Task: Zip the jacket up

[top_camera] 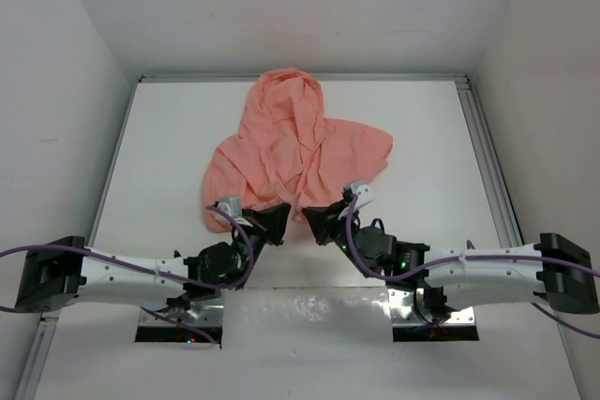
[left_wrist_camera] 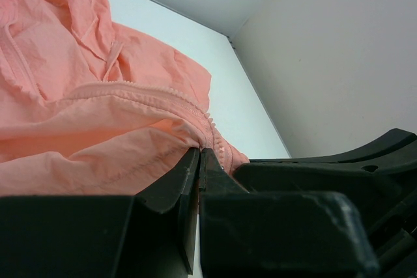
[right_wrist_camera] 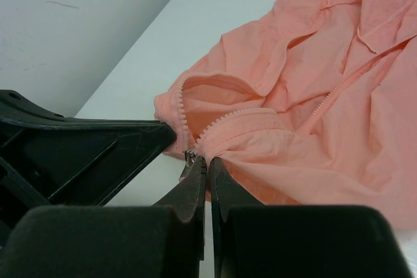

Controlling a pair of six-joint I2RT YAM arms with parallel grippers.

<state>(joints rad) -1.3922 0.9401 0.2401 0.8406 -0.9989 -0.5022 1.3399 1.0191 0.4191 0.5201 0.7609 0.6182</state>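
The salmon-pink hooded jacket lies crumpled on the white table, hood toward the back. My left gripper is shut on the jacket's bottom hem beside the zipper teeth, seen in the left wrist view. My right gripper is shut on the opposite front edge, right at the small metal zipper slider, seen in the right wrist view. The zipper track is open and runs up toward the hood. The two grippers face each other, tips close together, at the jacket's near edge.
White walls enclose the table on the left, back and right. A metal rail runs along the right table edge. Both arm bases sit at the near edge, with a shiny plate between them.
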